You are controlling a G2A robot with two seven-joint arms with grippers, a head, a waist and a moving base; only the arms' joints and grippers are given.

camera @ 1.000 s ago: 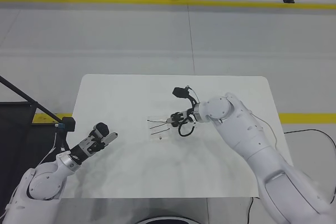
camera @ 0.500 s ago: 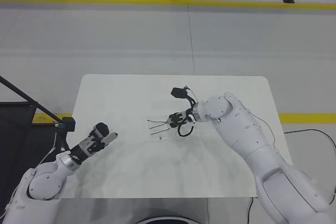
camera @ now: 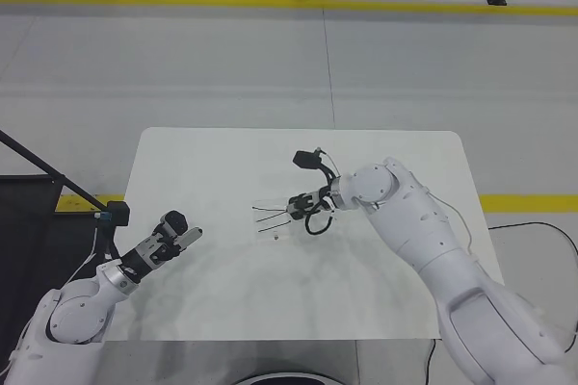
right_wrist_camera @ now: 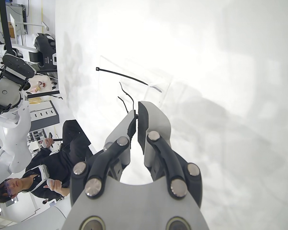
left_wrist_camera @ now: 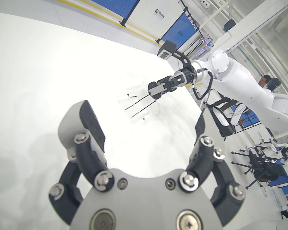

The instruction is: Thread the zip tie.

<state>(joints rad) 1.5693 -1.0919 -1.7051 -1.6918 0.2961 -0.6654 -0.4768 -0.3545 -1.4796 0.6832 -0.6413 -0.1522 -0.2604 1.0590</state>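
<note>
A clear, shallow plastic tray [camera: 270, 223] sits on the white table [camera: 385, 289]. One straight black zip tie [right_wrist_camera: 122, 75] lies loose in it, its small square head at one end and its thin tail pointing at the tray's far edge.

The right gripper [right_wrist_camera: 136, 111] hovers at the tray's edge, its jaws almost together but empty, above a second black zip tie [right_wrist_camera: 125, 93]. This strand is thin and wavy and lies in the tray. A shorter black strand shows just beside it; I cannot tell whether it belongs to the same tie.

The left gripper [left_wrist_camera: 146, 123] is well apart from the tray, over bare table, with its jaws spread wide and nothing between them.
</note>
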